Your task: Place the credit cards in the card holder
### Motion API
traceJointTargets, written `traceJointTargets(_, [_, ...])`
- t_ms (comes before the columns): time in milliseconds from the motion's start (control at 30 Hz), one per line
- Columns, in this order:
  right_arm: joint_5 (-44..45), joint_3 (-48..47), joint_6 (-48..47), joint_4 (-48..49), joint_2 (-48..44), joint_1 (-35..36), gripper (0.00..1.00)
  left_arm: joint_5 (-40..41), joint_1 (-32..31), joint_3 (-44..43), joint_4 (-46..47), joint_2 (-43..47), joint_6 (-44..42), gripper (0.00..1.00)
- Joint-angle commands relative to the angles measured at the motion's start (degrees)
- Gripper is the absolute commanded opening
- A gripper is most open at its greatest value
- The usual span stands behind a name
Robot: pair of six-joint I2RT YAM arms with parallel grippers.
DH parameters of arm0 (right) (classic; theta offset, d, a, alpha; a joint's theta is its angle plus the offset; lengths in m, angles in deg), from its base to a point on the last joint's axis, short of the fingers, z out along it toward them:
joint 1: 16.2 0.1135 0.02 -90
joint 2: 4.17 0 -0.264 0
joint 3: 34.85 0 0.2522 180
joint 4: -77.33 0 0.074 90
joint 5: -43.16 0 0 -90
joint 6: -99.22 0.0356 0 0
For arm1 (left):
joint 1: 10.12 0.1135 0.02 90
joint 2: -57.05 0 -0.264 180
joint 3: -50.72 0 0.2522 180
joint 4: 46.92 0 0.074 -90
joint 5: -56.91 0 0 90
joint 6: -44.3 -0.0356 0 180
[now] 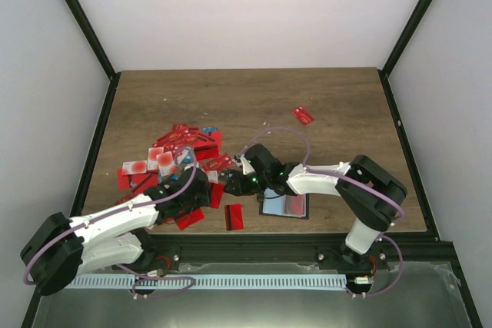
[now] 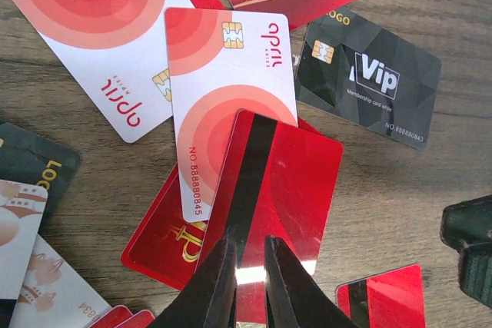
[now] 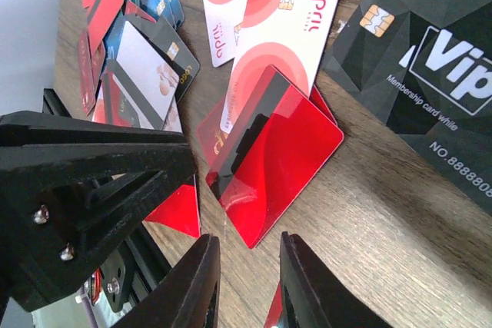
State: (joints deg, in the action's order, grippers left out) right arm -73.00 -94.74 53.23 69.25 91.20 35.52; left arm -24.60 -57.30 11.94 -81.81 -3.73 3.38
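Note:
Several credit cards (image 1: 173,151), mostly red, lie in a pile at the left front of the table. My left gripper (image 2: 251,282) is shut above the near edge of a red card with a black stripe (image 2: 286,178) that lies on the pile; it also shows in the right wrist view (image 3: 288,147). My right gripper (image 3: 246,289) is open, its jaws on either side of that card's low corner without touching it. In the top view the two grippers meet, left gripper (image 1: 201,190) and right gripper (image 1: 229,184). The black card holder (image 1: 284,205) lies open under the right arm.
A black Vip card (image 2: 369,86) and white-and-red cards (image 2: 231,74) lie just beyond the striped card. A lone red card (image 1: 303,115) lies far right. Another red card (image 1: 233,217) lies near the front edge. Black frame rails border the table.

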Motion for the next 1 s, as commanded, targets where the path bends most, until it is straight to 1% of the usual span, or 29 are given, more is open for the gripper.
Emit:
traceJointTargets(0, [0.42,-2.96,-0.73,-0.51,1.27,0.0,0.24,-1.58,0.33,1.29,2.02,-0.55,-0.31,0.13])
traceJointTargets(467, [-0.29,-2.73,-1.03,-0.52,1.42,-2.05,0.26,-4.35,0.34,5.0,5.1,-2.47,0.66,0.13])
traceJointTargets(633, [-1.61,-3.34,-1.03,-0.19,2.71,-2.24,0.32,-5.35,0.36,6.37,6.3,-4.24,0.05,0.13])
traceJointTargets(700, [-1.9,-3.35,-0.86,-0.01,3.16,-2.24,0.36,-5.62,0.33,6.98,6.62,-4.44,0.28,0.13])
traceJointTargets(867, [-2.14,-3.73,-0.72,0.56,4.75,-2.24,0.44,-6.03,0.35,8.6,6.57,-3.31,1.19,0.13])
traceJointTargets(967, [-2.57,-4.65,-0.68,0.7,6.23,-2.24,0.46,-5.74,0.3,9.11,4.8,-2.09,1.66,0.12])
